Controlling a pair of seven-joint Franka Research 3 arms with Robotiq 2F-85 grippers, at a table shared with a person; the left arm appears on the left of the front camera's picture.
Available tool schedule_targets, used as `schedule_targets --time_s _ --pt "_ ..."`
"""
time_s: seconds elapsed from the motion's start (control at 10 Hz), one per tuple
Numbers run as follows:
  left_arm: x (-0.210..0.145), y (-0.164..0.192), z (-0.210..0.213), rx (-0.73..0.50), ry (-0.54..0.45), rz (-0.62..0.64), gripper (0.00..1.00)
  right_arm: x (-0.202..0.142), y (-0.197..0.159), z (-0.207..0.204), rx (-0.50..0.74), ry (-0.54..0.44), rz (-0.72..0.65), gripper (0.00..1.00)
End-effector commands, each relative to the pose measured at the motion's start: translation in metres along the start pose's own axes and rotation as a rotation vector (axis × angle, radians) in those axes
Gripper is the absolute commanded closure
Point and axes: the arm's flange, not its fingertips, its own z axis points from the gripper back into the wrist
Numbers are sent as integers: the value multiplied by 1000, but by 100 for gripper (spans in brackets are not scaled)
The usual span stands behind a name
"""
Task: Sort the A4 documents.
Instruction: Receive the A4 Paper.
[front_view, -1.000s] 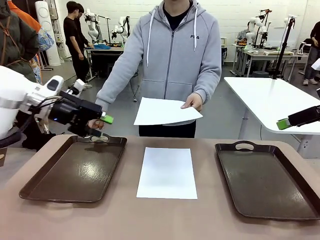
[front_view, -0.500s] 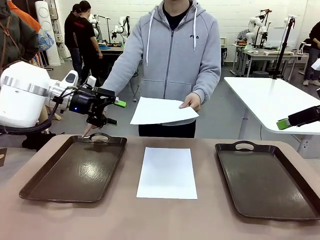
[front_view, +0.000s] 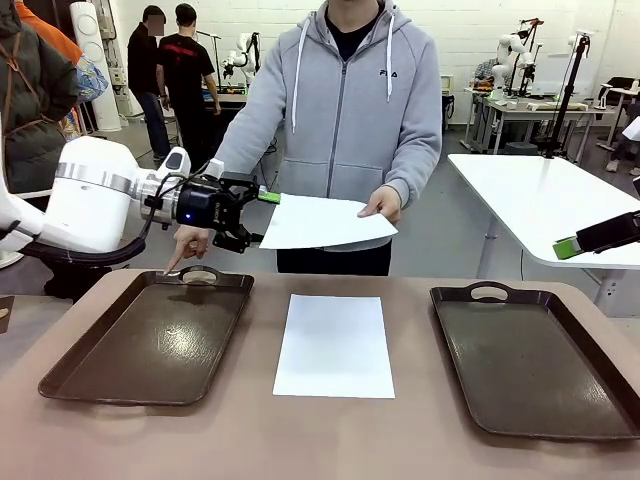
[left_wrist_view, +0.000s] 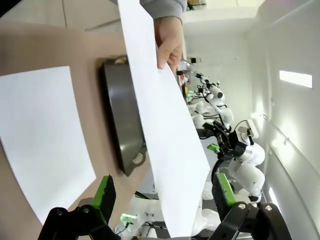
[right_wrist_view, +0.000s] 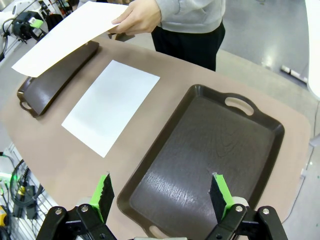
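When seen from the front, the left jaws are wide open, right at the end of the held sheet (front_view: 325, 222), above the table (front_view: 250, 440). From the left wrist, its long side points straight in between them. From the right wrist, the right jaws hang wide and empty over a tray (right_wrist_view: 210, 145), far from the sheet.

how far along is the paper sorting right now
Done: nothing; neither the left tray nor the right tray holds a sheet. In hand: the person's hand offers the held sheet, its edge between the fingers of the open left gripper, not yet clamped. Left: grip and place it, then the sheet on the table between the trays.
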Motion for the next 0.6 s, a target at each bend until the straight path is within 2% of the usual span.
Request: schedule_targets --time_s 0.0,0.1,0.5 --pt "15 -1 -8 -84 40 58 0 -1 -1 -2 22 -4 -7 0" --pt "17 2 -16 -126 68 89 0 -1 -1 -2 22 -4 -7 0" --pt "17 15 -32 -143 133 152 0 -1 -1 -2 22 -4 -7 0"
